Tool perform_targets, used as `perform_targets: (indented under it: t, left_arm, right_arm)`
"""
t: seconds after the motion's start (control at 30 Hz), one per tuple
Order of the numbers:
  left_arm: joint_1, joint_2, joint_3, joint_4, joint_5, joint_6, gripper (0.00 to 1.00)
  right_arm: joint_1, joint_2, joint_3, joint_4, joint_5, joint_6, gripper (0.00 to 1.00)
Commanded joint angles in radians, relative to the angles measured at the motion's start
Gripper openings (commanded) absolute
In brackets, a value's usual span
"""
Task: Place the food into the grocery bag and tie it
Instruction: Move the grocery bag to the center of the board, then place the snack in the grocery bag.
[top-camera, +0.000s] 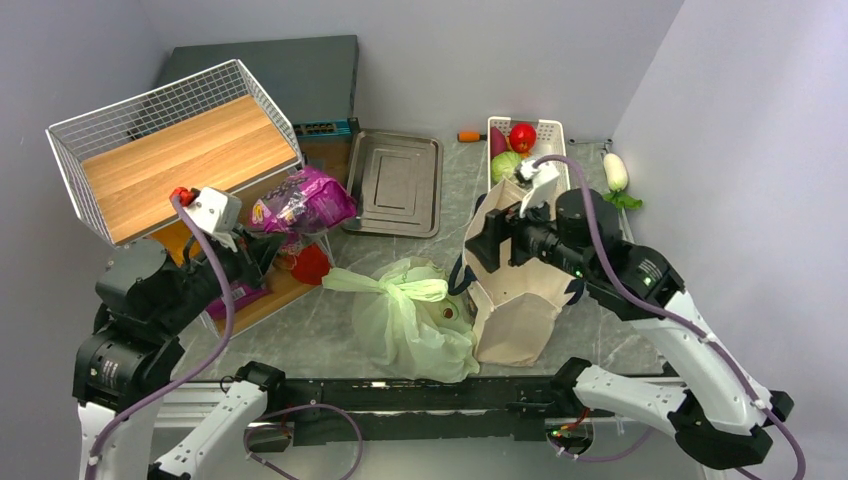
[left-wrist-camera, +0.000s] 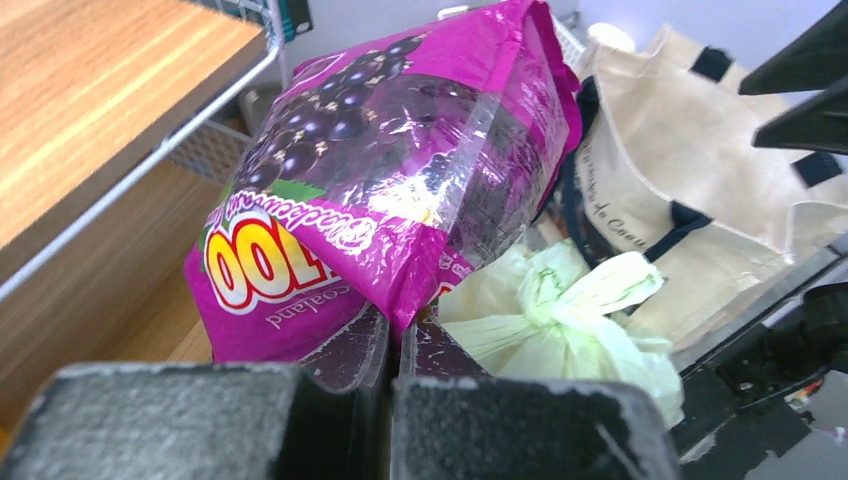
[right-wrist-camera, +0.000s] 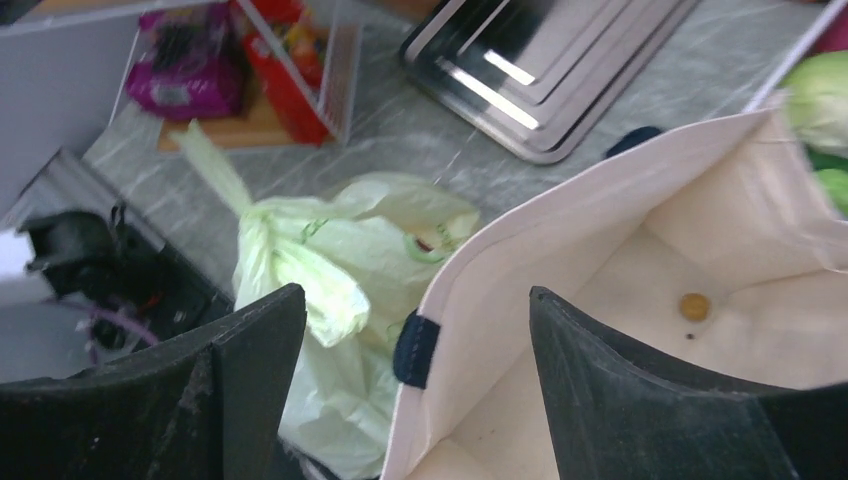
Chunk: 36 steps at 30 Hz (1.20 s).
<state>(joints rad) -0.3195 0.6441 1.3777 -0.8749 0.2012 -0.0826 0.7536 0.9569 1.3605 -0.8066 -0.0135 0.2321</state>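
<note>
Already knotted, the grocery bag (top-camera: 410, 320) lies near-centre, just left of the canvas tote (top-camera: 520, 300): thin, soft, slippery; take its twisted handles (top-camera: 400, 288). Right gripper (right-wrist-camera: 415, 305) stands apart; left gripper (left-wrist-camera: 392, 345) pinches a purple packet (left-wrist-camera: 380, 180).

The counter (top-camera: 340, 320) carried two bags: one thin green grocery bag (top-camera: 410, 320) and one beige canvas tote (top-camera: 520, 300). I counted one steel tray (top-camera: 395, 183), one wire basket (top-camera: 143, 95) and one white crate (top-camera: 553, 128). The crate held several produce items, among them one red fruit (top-camera: 522, 137), one green head (top-camera: 505, 165) and one purple piece (top-camera: 497, 142). One white radish (top-camera: 615, 170) lay outside it. Packets: two purple packets (top-camera: 300, 200) and one red packet (top-camera: 311, 265).
</note>
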Motion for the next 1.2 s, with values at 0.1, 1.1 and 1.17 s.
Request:
perform_targets:
  t: [0.1, 1.1, 1.17]
  left_arm:
    - [0.0, 0.053, 0.069, 0.259, 0.186, -0.073, 0.0]
    - [-0.531, 0.668, 0.457, 0.399, 0.143, -0.05, 0.0]
    - [-0.547, 0.706, 0.489, 0.403, 0.149, -0.051, 0.0]
  right_arm:
    - [0.001, -0.102, 0.0, 0.117, 0.39, 0.072, 0.84]
    - [-0.147, -0.195, -0.162, -0.079, 0.831, 0.178, 1.0]
    - [-0.207, -0.165, -0.151, -0.07, 0.777, 0.154, 1.0]
